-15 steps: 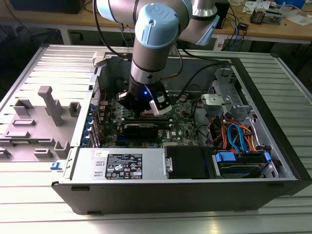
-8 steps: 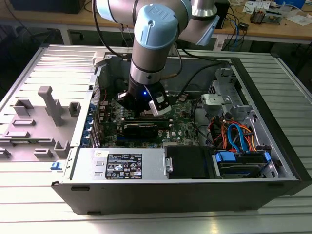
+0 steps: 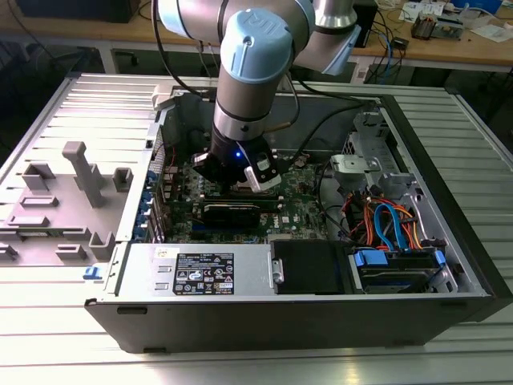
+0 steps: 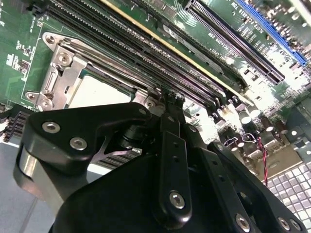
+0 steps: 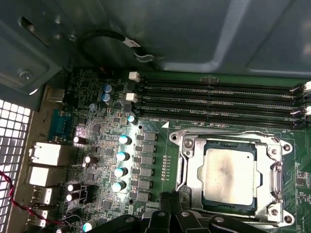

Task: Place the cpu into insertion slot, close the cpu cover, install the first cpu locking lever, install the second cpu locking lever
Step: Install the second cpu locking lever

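Tool (image 4: 170, 104) fingers pressed together, empty, beside insertion slot (image 5: 185, 171); cpu (image 5: 228, 175) seated inside, cpu cover (image 5: 275, 177) closed over it.

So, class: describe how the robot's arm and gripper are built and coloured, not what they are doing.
The arm has silver-grey tube sections and a pale blue round joint cap. Black cables run alongside it. A small blue light glows near the wrist. The gripper is matt black, made of linked bars with silver screw heads.

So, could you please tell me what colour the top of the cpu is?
Dull silver-grey; the cpu shows best in the first wrist view.
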Motion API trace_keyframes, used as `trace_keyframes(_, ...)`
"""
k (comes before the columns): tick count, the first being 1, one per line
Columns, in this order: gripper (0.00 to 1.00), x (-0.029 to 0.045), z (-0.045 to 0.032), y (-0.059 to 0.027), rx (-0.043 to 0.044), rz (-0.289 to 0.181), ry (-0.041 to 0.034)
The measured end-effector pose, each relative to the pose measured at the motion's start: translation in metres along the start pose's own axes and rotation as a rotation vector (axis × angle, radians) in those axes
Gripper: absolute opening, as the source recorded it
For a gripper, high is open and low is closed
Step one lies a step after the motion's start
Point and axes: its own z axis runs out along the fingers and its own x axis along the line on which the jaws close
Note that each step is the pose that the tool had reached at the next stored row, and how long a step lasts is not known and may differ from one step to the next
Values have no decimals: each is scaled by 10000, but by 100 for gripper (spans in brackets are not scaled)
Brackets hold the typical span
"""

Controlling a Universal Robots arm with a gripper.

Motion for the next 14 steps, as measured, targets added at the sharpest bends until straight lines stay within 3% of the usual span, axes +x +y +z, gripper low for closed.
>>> trace_keyframes(4,11,0,0,0,277,37,24)
trace_keyframes(7,11,1,-14,2,287,36,23)
trace_keyframes(14,11,21,-177,30,287,38,25)
